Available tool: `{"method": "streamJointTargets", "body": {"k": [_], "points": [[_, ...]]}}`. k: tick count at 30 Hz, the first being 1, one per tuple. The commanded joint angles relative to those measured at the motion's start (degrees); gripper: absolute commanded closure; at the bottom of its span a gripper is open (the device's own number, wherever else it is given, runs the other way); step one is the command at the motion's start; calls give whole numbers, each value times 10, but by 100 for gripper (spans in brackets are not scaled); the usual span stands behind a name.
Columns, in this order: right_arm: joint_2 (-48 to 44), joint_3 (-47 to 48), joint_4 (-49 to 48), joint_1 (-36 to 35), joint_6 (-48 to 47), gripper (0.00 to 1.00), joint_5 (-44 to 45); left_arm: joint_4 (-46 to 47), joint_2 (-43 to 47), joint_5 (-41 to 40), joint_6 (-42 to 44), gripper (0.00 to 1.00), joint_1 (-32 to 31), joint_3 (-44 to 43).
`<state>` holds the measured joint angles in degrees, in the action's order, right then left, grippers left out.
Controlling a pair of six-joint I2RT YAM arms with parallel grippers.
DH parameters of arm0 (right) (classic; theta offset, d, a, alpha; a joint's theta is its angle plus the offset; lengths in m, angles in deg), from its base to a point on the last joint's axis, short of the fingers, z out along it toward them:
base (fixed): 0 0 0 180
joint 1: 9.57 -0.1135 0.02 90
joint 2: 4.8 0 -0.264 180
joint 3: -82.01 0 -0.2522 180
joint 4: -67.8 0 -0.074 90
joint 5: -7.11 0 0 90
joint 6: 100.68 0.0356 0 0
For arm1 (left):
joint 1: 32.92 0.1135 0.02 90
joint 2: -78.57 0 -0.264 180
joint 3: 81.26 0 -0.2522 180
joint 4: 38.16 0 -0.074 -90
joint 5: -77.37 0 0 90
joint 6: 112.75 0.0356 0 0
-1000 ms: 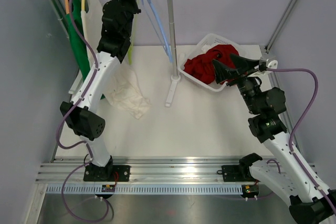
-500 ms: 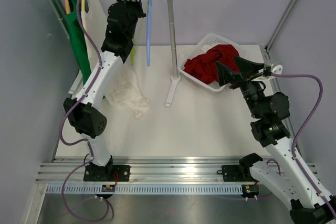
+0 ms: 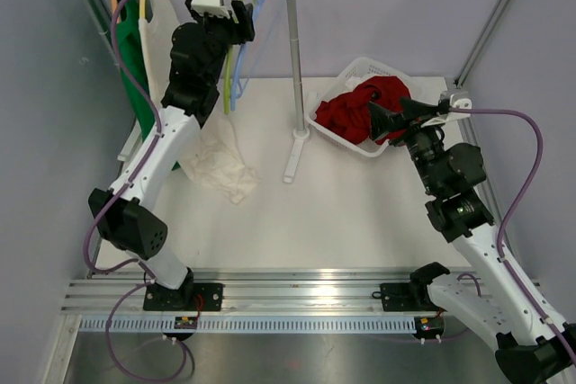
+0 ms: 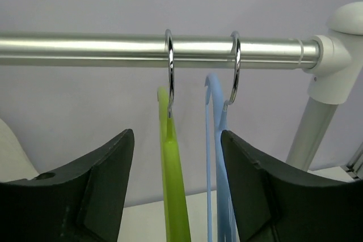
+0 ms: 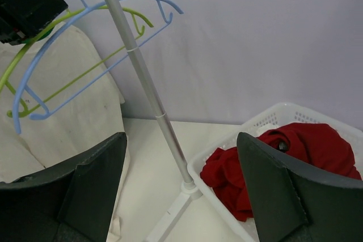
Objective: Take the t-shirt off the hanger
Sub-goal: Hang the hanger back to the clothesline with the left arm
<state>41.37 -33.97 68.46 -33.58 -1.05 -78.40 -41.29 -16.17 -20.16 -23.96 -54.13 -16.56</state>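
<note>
Nearest my bases, a crumpled white garment point(image 3: 220, 164) lies on the counter point(image 3: 342, 213) beside my left arm. Farther right, my right claw point(image 3: 389, 114) hangs spread over the basket point(image 3: 360, 67). Farthest, my left claw point(image 4: 177, 157) stands spread astride the bare green hanger point(image 4: 173, 196) on the rail point(image 4: 85, 49), pinching nothing. The hanging white t-shirt point(image 3: 155, 29) lies leftward along the rail, so I judge my left arm the nearer.

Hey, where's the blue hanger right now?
In the left wrist view, the blue hanger hangs bare on the rail, right of the green hanger and left of the white corner joint.
</note>
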Motion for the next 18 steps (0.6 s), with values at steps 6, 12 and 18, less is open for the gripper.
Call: {"method": "streamJointTargets", "body": {"k": [6, 12, 18], "points": [[42, 96, 127, -3, -2, 15, 116, 146, 166, -37, -79, 1, -7, 193], [128, 136, 166, 21, 9, 13, 141, 103, 236, -88, -90, 1, -25, 240], [230, 168, 178, 107, 68, 11, 60, 121, 363, -109, -135, 1, -35, 384]]}}
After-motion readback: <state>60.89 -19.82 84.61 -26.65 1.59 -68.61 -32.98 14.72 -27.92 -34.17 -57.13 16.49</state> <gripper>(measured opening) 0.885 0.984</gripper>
